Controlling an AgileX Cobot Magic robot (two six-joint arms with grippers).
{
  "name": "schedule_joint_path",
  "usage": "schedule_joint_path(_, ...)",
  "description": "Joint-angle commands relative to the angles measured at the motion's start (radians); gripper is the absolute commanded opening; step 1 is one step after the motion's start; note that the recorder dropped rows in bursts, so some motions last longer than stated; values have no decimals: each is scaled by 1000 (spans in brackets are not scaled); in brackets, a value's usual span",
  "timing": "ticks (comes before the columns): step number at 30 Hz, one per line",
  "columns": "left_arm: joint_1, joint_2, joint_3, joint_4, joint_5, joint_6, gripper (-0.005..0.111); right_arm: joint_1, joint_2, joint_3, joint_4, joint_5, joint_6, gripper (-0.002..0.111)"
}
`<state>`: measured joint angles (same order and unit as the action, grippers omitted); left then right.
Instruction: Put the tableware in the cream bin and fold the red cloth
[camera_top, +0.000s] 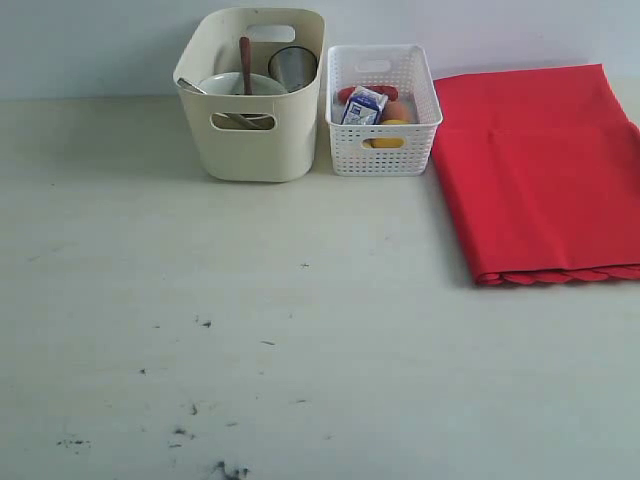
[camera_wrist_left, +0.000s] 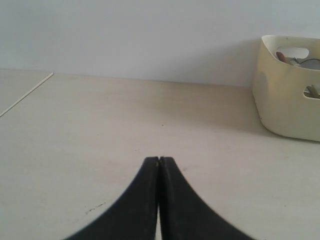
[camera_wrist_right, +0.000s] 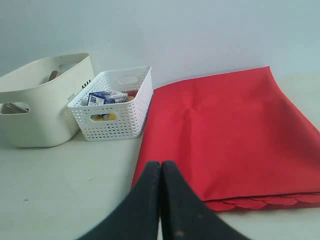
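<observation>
The cream bin (camera_top: 252, 130) stands at the back of the table and holds tableware: a white bowl (camera_top: 240, 84), a steel cup (camera_top: 293, 66) and a dark wooden spoon (camera_top: 245, 55) sticking up. The red cloth (camera_top: 540, 170) lies folded flat at the right, its scalloped edge toward the front. Neither arm shows in the exterior view. My left gripper (camera_wrist_left: 159, 159) is shut and empty over bare table, with the cream bin (camera_wrist_left: 287, 95) off to one side. Just short of the red cloth (camera_wrist_right: 230, 135), my right gripper (camera_wrist_right: 161, 163) is shut and empty.
A white perforated basket (camera_top: 383, 125) stands between bin and cloth, holding a small milk carton (camera_top: 362, 106), an egg (camera_top: 396, 108), a lemon (camera_top: 388, 138) and a sausage (camera_top: 352, 93). Dark scuff marks dot the front of the pale table (camera_top: 200, 330).
</observation>
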<state>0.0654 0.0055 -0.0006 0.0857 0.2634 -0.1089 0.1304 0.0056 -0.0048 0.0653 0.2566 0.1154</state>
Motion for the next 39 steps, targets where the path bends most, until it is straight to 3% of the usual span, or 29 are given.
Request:
schedule_joint_path(1,-5,-5,1,-7,2,-1,3,4,-6,5,-6,-1,-11,0)
schedule_joint_path(39,-5,-5,1,-7,2,1,3,-25,-6,5,-6,4,-11,0)
